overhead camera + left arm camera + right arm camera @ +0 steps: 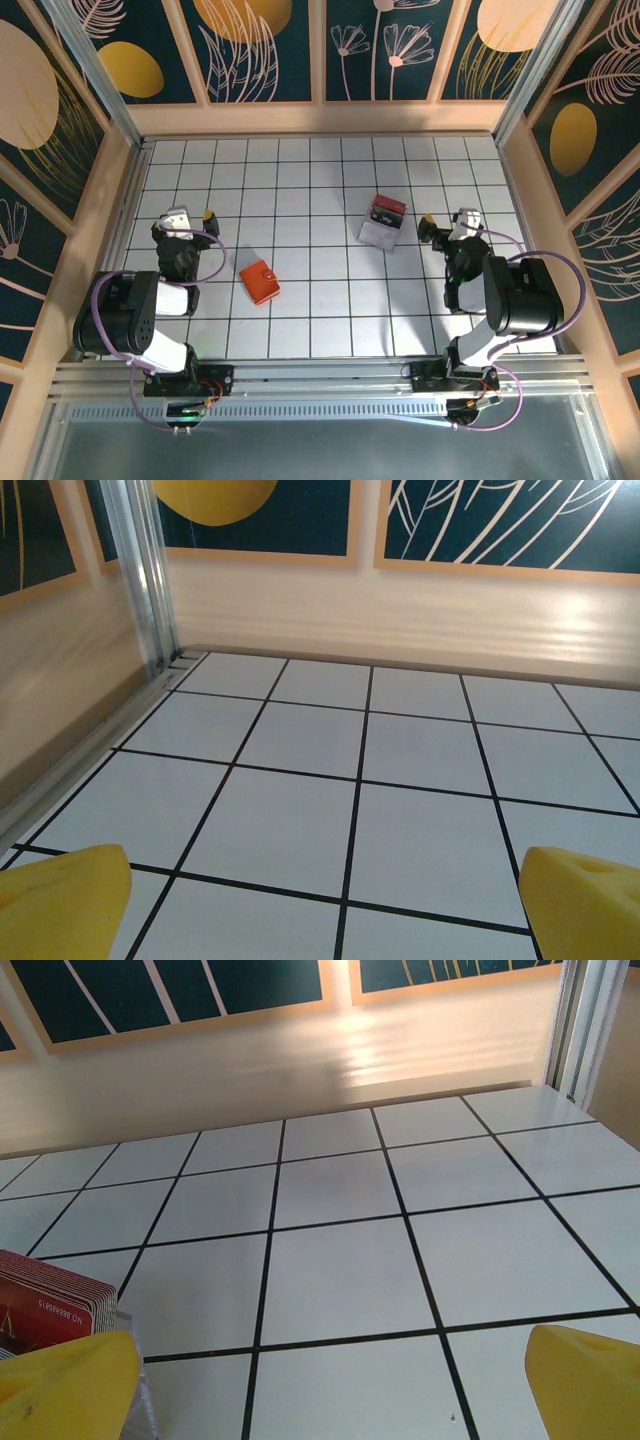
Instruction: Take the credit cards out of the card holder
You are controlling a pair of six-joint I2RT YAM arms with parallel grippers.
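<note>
Nearest, the left arm [150, 320] and right arm [505, 290] both have their jaws spread wide, grasping nothing. Just beyond, the orange card holder [260, 282] lies flat on the table [330, 320], seemingly folded shut, closer to the left arm. Further back, a clear box [382, 222] of cards sits near the right jaws. Likely trouble: the thin holder skidding on the smooth tiles when pinched, or the right arm knocking the box.

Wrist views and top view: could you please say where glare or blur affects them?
Left wrist view: rippled glare on the back wall, tiles sharp. Right wrist view: stronger glare on that wall; red cards legible. Top external view: even light, card holder crisp.
</note>
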